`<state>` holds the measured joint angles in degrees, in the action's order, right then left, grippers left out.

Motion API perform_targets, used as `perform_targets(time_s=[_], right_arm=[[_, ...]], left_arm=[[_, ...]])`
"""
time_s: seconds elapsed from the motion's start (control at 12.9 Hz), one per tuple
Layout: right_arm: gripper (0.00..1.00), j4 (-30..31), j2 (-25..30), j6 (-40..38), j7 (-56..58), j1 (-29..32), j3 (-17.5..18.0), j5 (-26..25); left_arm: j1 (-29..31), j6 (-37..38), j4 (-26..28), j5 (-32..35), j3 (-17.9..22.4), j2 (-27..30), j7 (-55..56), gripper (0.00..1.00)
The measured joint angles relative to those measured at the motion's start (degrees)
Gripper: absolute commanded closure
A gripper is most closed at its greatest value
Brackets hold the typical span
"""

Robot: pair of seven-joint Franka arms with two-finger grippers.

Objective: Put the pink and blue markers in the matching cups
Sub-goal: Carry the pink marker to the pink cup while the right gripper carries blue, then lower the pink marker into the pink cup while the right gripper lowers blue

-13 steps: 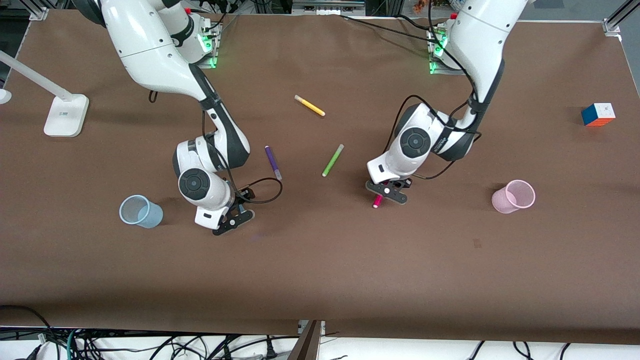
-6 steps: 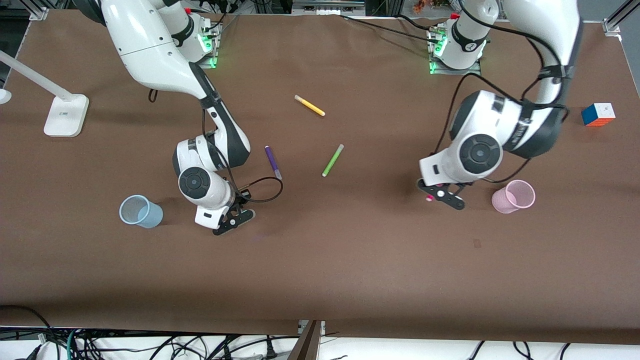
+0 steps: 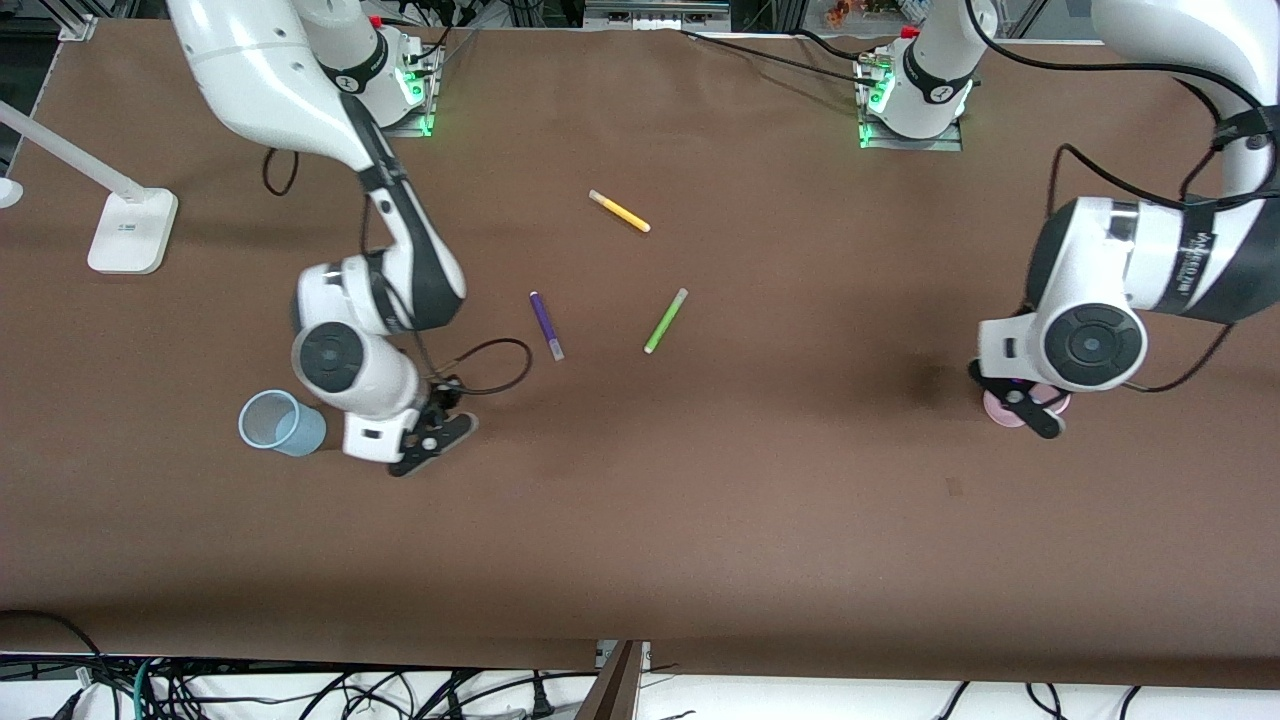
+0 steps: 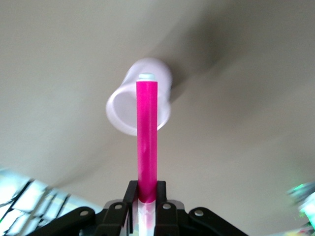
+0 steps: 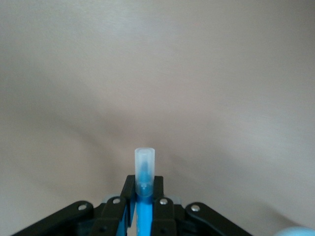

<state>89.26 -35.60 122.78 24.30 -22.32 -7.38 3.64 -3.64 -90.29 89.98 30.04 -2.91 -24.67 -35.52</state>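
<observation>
My left gripper (image 3: 1022,402) is shut on the magenta-pink marker (image 4: 147,137) and holds it over the pale pink cup (image 3: 993,406). In the left wrist view the marker's tip points at the pink cup's (image 4: 123,105) open mouth, and the left gripper (image 4: 146,189) grips the marker near its pale cap. My right gripper (image 3: 425,440) is shut on the bright blue marker (image 5: 144,169), greyish cap outward, low over the table beside the pale blue cup (image 3: 281,423). The right gripper (image 5: 143,186) shows bare table ahead. Both markers are hidden in the front view.
A dark purple marker (image 3: 546,325), a lime-green marker (image 3: 665,320) and a yellow marker (image 3: 619,211) lie mid-table, farther from the front camera than both grippers. A white lamp base (image 3: 130,230) stands at the right arm's end.
My left gripper has carried the pink marker from mid-table toward the left arm's end, to over the pink cup. My right gripper has shifted toward the blue cup with the blue marker.
</observation>
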Motion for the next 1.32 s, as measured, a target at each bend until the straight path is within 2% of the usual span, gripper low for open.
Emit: perform_targets(time_s=[0.23,0.47,0.62,0.78,1.01,1.16,1.24,1.32], right_arm=[[1.0,0.03,4.9,-3.5,12.1,5.26,-0.9,2.3],[1.0,0.06,5.47,-3.83,29.87,11.53,-1.03,11.6],[1.0,-0.02,5.43,-3.83,41.74,14.94,-1.03,17.41],[1.0,-0.17,5.43,-3.82,50.14,16.69,-0.99,20.9],[1.0,-0.16,5.3,-5.03,57.56,17.68,-0.91,28.63],[1.0,-0.16,4.85,-5.35,61.2,18.45,-0.9,32.02],[1.0,-0.15,4.64,-5.37,62.61,18.93,-0.9,32.57],[1.0,-0.14,4.41,-5.5,63.87,19.49,-0.88,32.71]], left_arm=[[2.76,1.61,0.01,7.86,0.01,-1.87,-6.58,1.0],[3.26,2.08,0.07,13.15,-0.03,-5.22,-8.71,1.0],[3.1,2.16,0.05,13.88,-0.17,-7.74,-8.71,1.0],[2.97,2.17,-0.02,13.91,-0.26,-9.5,-8.67,1.0],[2.94,2.17,-0.13,13.91,-0.31,-10.58,-8.46,1.0],[2.94,2.13,-0.75,13.91,-0.33,-11.94,-8.09,1.0],[2.88,2.12,-1.54,13.91,-0.37,-12.74,-7.95,0.95],[2.81,2.12,-2.13,13.91,-0.41,-13.43,-7.57,0.74]])
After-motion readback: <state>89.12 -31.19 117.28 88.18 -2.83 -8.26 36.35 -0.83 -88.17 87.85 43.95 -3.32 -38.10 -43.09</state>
